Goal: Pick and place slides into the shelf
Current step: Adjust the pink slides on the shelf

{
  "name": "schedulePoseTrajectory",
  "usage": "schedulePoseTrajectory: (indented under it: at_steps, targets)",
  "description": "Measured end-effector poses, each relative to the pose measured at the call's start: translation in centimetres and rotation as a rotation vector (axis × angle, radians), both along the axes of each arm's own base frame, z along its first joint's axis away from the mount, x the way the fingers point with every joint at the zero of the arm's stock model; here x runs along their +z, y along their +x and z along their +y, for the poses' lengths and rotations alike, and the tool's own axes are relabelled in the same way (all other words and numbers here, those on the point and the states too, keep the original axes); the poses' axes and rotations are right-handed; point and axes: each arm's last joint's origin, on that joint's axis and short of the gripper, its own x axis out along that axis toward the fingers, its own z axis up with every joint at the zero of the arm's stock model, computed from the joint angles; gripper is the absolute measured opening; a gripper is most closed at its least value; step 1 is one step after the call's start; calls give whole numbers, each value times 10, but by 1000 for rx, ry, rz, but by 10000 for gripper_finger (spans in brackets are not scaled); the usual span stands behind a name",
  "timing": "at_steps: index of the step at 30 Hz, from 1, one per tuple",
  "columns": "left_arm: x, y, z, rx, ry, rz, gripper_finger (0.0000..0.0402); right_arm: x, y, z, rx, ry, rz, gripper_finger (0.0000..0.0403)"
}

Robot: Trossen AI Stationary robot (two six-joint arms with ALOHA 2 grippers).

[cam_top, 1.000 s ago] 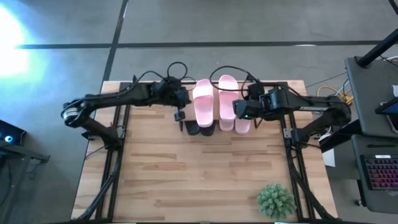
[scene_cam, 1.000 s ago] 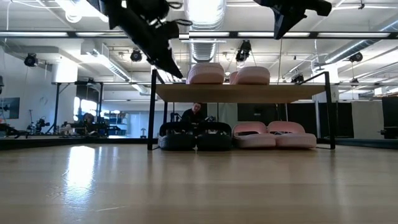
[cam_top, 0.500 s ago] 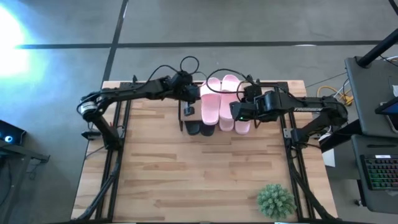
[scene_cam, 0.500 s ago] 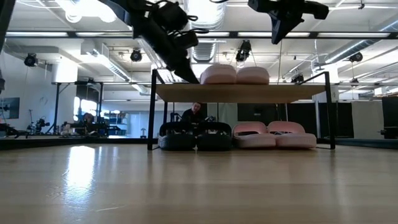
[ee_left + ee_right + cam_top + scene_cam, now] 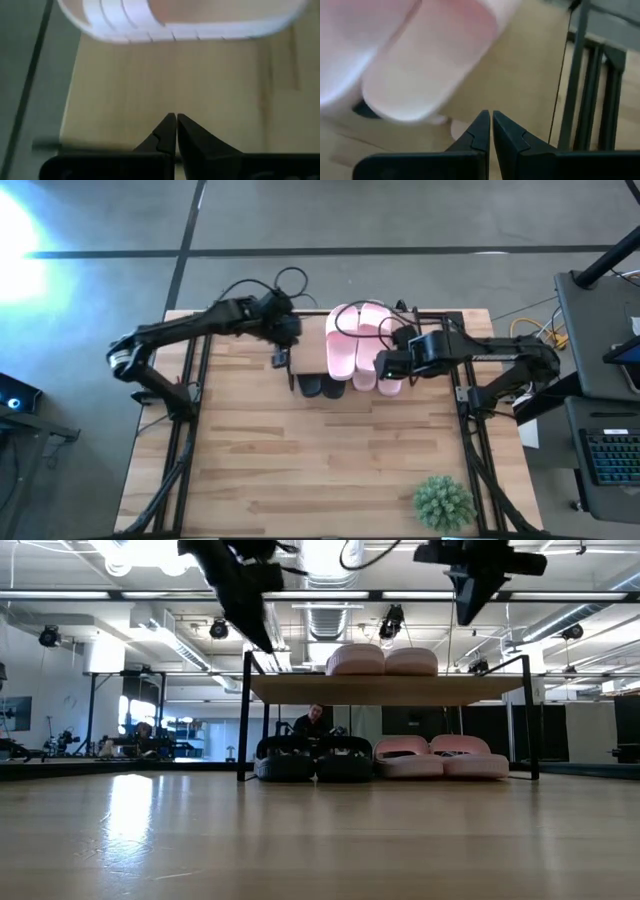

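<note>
The shelf (image 5: 312, 360) stands at the table's far middle, its light wooden top board (image 5: 385, 690) on thin black legs. Two pink slides (image 5: 341, 340) (image 5: 373, 345) lie side by side on the board, soles down. Under it, two black slides (image 5: 285, 762) (image 5: 345, 762) and two pink slides (image 5: 407, 758) (image 5: 470, 758) rest on the table. My left gripper (image 5: 279, 361) is shut and hangs above the board's left end, clear of the nearer pink slide (image 5: 175, 20). My right gripper (image 5: 384, 366) is shut above the right pink slide's near end (image 5: 420, 65).
A spiky green plant (image 5: 443, 502) stands at the table's near right corner. The black arm frames (image 5: 185, 380) (image 5: 465, 395) flank the shelf. The wooden tabletop (image 5: 320, 460) stretches bare in front of the shelf.
My left gripper, shut, went right against the left pink slide on the board and slid it over beside the right one. It has then drawn back to the left and up, clear of the slide. The right gripper stayed above the right slide.
</note>
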Motion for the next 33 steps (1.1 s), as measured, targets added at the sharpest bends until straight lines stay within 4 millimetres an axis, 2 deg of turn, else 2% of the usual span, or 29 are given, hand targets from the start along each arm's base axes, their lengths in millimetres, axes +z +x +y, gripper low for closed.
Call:
schedulePoseTrajectory:
  at_steps: [2,5,11,17,24,28,33]
  targets:
    - [11,-13,-11,44,-35,-31,1,-8,-2,0,-4,43,24,12]
    - [28,-31,-25,124,-91,-164,1,-18,-10,-10,-63,11,59,12]
    - [41,-51,-47,263,-164,-346,1,-26,-24,-55,-151,-27,150,12]
    - [42,-53,-62,301,-216,-373,1,-35,-15,-89,-27,10,87,12]
    - [41,-49,-79,280,-195,-369,1,-51,-19,-119,-41,8,112,12]
    - [41,-48,-82,300,-158,-367,1,-56,-15,-128,58,28,73,12]
    - [39,-45,-81,304,-150,-357,1,-55,-8,-131,153,5,23,12]
